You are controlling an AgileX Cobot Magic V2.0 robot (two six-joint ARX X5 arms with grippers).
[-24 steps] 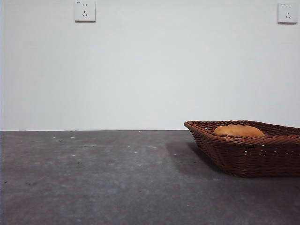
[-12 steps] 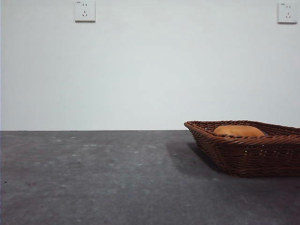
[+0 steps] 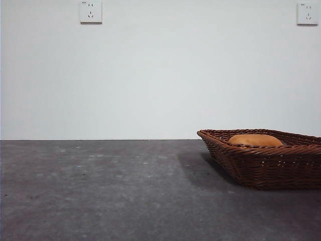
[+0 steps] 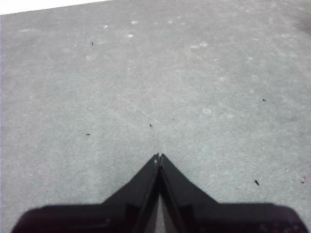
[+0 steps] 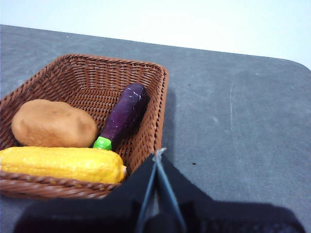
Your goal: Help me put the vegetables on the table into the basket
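Observation:
The brown wicker basket (image 5: 154, 102) holds all three vegetables: the brown potato (image 5: 53, 124), the yellow corn cob (image 5: 60, 164) and the purple eggplant (image 5: 125, 112) with its green cap. In the front view the basket (image 3: 271, 165) stands at the right of the table (image 3: 100, 191), with only the potato (image 3: 255, 140) showing over its rim. My right gripper (image 5: 159, 154) is shut and empty, raised just outside the basket's near corner. My left gripper (image 4: 158, 158) is shut and empty over bare table. Neither arm shows in the front view.
Behind the table is a white wall with two sockets (image 3: 91, 11) (image 3: 307, 13). The table's far edge (image 5: 243, 53) runs beyond the basket in the right wrist view.

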